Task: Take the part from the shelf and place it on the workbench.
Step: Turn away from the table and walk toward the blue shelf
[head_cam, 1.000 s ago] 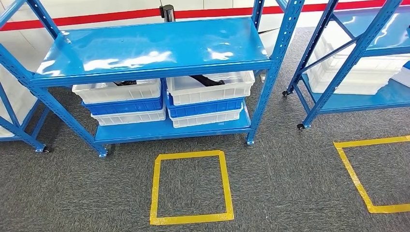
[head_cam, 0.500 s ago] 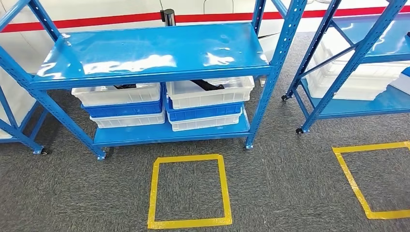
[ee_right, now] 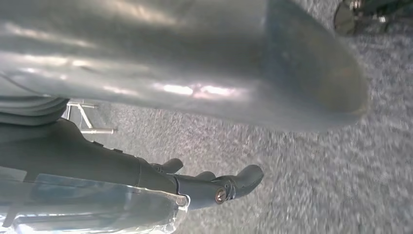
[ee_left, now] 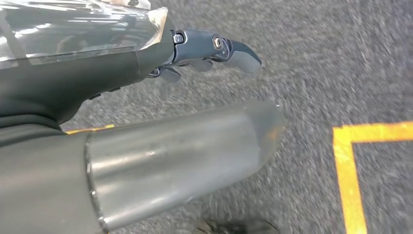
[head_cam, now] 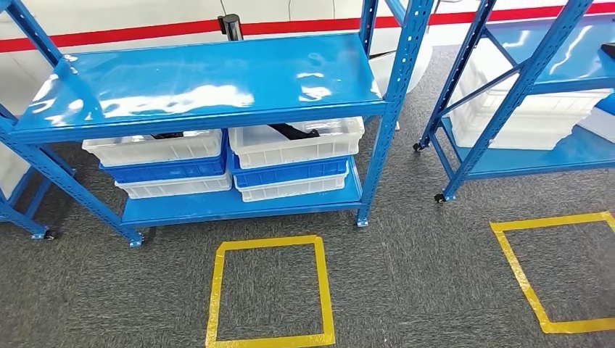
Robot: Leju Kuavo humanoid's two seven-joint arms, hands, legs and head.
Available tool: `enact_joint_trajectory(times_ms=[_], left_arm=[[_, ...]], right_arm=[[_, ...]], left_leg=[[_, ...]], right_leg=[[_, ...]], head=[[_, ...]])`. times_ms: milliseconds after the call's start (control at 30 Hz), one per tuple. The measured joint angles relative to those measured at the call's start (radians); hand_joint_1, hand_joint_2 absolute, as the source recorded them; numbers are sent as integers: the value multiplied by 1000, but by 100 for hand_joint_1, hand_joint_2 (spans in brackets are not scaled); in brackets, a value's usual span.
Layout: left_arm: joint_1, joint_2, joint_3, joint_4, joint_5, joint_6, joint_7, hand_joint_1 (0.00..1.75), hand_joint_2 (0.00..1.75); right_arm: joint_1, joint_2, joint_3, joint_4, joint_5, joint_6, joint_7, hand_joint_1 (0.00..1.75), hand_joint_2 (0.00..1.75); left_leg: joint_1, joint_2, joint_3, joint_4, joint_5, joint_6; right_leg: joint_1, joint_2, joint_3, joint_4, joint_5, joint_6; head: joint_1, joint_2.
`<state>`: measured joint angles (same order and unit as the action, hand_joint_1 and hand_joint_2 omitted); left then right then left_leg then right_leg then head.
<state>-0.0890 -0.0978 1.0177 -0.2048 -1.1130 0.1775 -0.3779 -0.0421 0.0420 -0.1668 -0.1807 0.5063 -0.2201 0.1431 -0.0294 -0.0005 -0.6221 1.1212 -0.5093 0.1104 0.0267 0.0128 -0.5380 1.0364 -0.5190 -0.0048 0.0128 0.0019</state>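
I'm seeing both my left hand (ee_left: 204,51) and right hand (ee_right: 209,185) hanging empty, fingers loosely apart, while open carpet (head_cam: 406,275) is lying below the shelf (head_cam: 203,80) edge at upper left.

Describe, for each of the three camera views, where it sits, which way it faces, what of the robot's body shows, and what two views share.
Head view: high on the body, facing forward and down at the blue shelf, its white bins and a yellow floor square.
Left wrist view: behind the left hand, facing the carpet.
Right wrist view: behind the right hand, facing carpet.
Shared: head and left wrist views both show yellow tape on grey carpet.
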Motion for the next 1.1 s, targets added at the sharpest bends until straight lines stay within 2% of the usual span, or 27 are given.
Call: enact_joint_trajectory(times_ms=[33,67,100,167,200,233,300,333,367,400,433,467,500,533,567,633,700,733,800,833,867,900,933,967,1000,1033,1100], left_arm=[[0,4,0,-1,2,1,0,0,0],[-1,5,0,-2,4,1,0,0,0],[-1,4,0,-2,4,2,1,0,0],[0,1,0,-1,7,2,1,0,0],[0,1,1,-1,8,2,0,0,0],[0,-1,1,-1,9,2,0,0,0],[0,-4,1,-1,10,2,-1,0,0],[0,-7,1,0,10,2,-1,0,0],[1,-9,1,0,10,2,-2,0,0],[1,-11,1,0,10,2,-2,0,0],[1,-12,1,0,10,2,-2,0,0],[2,-13,1,0,11,2,-3,0,0],[1,-12,1,0,11,2,-4,0,0],[1,-11,1,0,11,2,-4,0,0],[0,-11,1,0,11,2,-5,0,0],[-1,-12,1,0,11,2,-6,0,0],[-1,-12,1,0,11,3,-6,0,0],[-1,-12,1,0,11,3,-6,0,0],[-1,-13,1,0,11,3,-7,0,0],[-1,-13,1,0,11,3,-7,0,0],[0,-13,1,0,11,3,-7,0,0],[0,-13,1,0,11,3,-7,0,0],[0,-12,1,0,11,3,-7,0,0],[0,-12,1,0,11,3,-7,0,0],[-1,-12,1,0,11,3,-7,0,0],[-3,-11,1,0,11,3,-7,0,0],[-6,-11,1,0,10,4,-8,0,0]], right_arm=[[-1,4,0,0,2,0,0,0,0],[-2,5,0,0,5,0,0,0,0],[-4,5,0,0,7,0,0,0,0],[-5,3,1,-1,12,0,0,0,0],[-5,4,1,-1,15,0,-2,0,0],[-4,1,1,-1,19,-1,-3,0,0],[-3,-2,2,-1,27,-2,-6,0,0],[-3,-5,2,-1,29,-4,-7,0,44],[-3,-7,2,-1,31,-6,-7,0,87],[-1,-9,2,-1,31,-9,-7,0,131],[0,-10,2,-1,32,-11,-7,0,175],[2,-10,2,-1,32,-13,-8,0,175],[3,-9,2,0,32,-14,-8,0,175],[2,-7,2,0,33,-16,-9,0,175],[2,-6,2,0,34,-18,-9,0,175],[-1,-5,2,1,36,-20,-9,0,175],[-3,-6,2,1,37,-21,-9,0,175],[-3,-6,2,1,38,-21,-9,0,175],[-3,-6,2,1,40,-22,-9,0,175],[-3,-6,2,1,40,-22,-9,0,175],[-3,-6,2,1,40,-22,-9,0,175],[-3,-6,2,1,40,-22,-9,0,175],[-3,-5,2,1,40,-22,-9,0,175],[-3,-5,2,1,40,-22,-9,0,175],[-4,-5,2,1,40,-22,-9,0,175],[-4,-4,2,1,41,-22,-9,0,175],[-5,-4,2,1,42,-22,-9,0,175]], left_leg=[[-13,2,16,-39,13,20],[-21,4,25,-59,14,31],[-23,6,30,-70,13,32],[-17,5,58,-108,24,24],[-11,6,76,-128,31,19],[-4,6,92,-144,36,12],[3,7,106,-152,33,0],[7,7,110,-152,28,-7],[13,5,115,-152,23,-15],[19,2,122,-150,17,-24],[26,-2,131,-148,9,-34],[32,-6,135,-144,1,-46],[34,-10,138,-138,-10,-58],[34,-12,138,-133,-19,-68],[33,-14,137,-130,-26,-75],[34,-17,139,-130,-32,-83],[39,-15,131,-106,-51,-92],[41,-12,112,-66,-75,-97],[42,-6,40,69,-137,-105],[43,-5,1,131,-157,-107],[43,-4,-25,165,-157,-108],[43,-2,-32,158,-134,-106],[43,1,-19,113,-94,-104],[43,11,9,42,-47,-100],[40,24,36,-24,-15,-97],[37,33,55,-71,3,-93],[29,34,64,-97,4,-87]], right_leg=[[2,1,2,-3,-3,-2],[-1,1,2,-6,-5,-2],[0,1,5,-11,-6,0],[2,-2,11,-8,-12,3],[4,-3,5,11,-22,5],[4,-4,-12,52,-39,7],[-10,-4,-83,175,-82,16],[-18,-4,-119,226,-94,26],[-28,-5,-140,247,-90,40],[-38,-5,-141,228,-69,59],[-49,-5,-121,171,-33,80],[-59,-4,-93,98,6,100],[-65,-2,-65,37,36,110],[-68,-1,-48,-2,52,107],[-68,-1,-40,-15,56,95],[-65,-4,-38,-13,51,64],[-68,-9,-35,-14,47,46],[-70,-12,-33,-15,45,39],[-67,-20,-31,-16,40,30],[-66,-24,-29,-15,38,28],[-65,-28,-27,-15,36,25],[-65,-32,-24,-15,34,24],[-65,-36,-19,-15,31,23],[-64,-39,-14,-16,28,23],[-62,-42,-9,-16,25,26],[-59,-45,-6,-16,22,30],[-53,-53,-1,-19,20,40]], head=[[4,0],[6,0],[7,0],[4,0],[4,0],[5,0],[6,0],[5,0],[5,0],[5,0],[5,0],[6,0],[8,0],[9,0],[9,0],[6,0],[5,0],[4,0],[4,0],[4,0],[4,0],[4,0],[4,0],[4,0],[4,0],[4,0],[5,0]])
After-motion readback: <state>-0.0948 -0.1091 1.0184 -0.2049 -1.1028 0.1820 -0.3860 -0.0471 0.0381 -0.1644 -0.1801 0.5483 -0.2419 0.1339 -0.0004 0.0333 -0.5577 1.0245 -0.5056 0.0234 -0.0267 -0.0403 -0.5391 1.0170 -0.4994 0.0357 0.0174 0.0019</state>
